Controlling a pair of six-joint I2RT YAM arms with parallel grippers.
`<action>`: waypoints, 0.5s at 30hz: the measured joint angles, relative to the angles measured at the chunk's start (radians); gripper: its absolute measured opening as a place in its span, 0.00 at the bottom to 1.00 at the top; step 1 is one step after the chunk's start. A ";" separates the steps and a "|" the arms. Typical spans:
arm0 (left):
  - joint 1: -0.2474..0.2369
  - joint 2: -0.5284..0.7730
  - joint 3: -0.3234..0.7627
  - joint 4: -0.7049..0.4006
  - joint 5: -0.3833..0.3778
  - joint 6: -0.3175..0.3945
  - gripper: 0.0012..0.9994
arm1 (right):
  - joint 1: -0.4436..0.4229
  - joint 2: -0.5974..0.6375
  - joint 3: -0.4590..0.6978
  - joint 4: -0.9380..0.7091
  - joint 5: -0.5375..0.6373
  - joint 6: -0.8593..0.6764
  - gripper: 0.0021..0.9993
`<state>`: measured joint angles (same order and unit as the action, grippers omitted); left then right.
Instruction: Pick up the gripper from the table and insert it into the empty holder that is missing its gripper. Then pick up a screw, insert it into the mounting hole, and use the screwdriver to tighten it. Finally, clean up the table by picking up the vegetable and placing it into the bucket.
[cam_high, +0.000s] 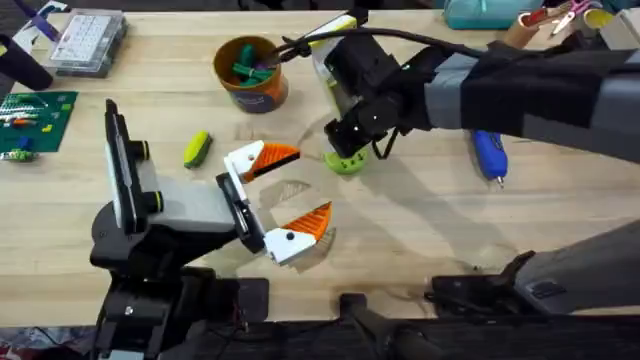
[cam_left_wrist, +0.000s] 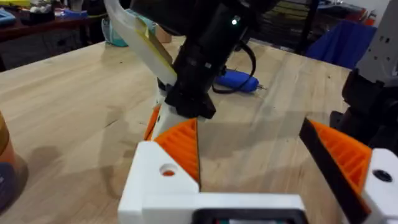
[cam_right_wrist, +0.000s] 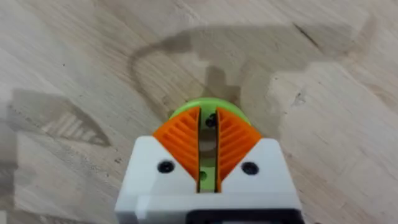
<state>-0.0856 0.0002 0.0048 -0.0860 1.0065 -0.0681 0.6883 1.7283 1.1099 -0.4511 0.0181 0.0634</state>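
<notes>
- Orange ribbed pads of the right gripper (cam_right_wrist: 208, 146) stand nearly closed, a thin slot between them, right over the lime-green disc (cam_high: 346, 161); from the right wrist view they seem pinched on something small and dark at the disc's top — perhaps a screw, though I cannot tell what it is.
- That pose suggests the screw step is in hand: the right arm reaches across the middle of the table (cam_high: 420, 230) and points straight down at the disc.
- Left gripper (cam_high: 283, 200) hangs with its fingers spread wide and nothing between them, just beside the disc — probably waiting, or ready to steady the part.
- Screwdriver (cam_high: 489, 155) lies flat on the table, well apart from both grippers, partly under the right arm's sleeve.
- Vegetable (cam_high: 197, 148) lies on the bare wood beside the left arm, not yet cleared; the bucket (cam_high: 251, 73) stands upright beyond it with green pieces already inside.
- Hidden: the disc's mounting hole, covered by the right fingers, and the holder's body under the black wrist.
</notes>
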 joint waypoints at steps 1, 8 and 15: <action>0.000 0.000 0.000 0.000 0.000 0.000 0.99 | 0.000 0.000 0.000 0.000 0.000 0.000 0.12; 0.000 0.000 0.000 0.000 0.000 0.000 0.99 | 0.000 0.001 0.000 0.000 0.001 -0.003 0.02; 0.000 0.000 0.000 0.000 0.000 0.000 0.99 | 0.000 0.001 0.001 0.000 0.000 -0.004 0.01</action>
<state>-0.0856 0.0002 0.0048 -0.0860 1.0065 -0.0681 0.6880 1.7293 1.1110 -0.4515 0.0185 0.0592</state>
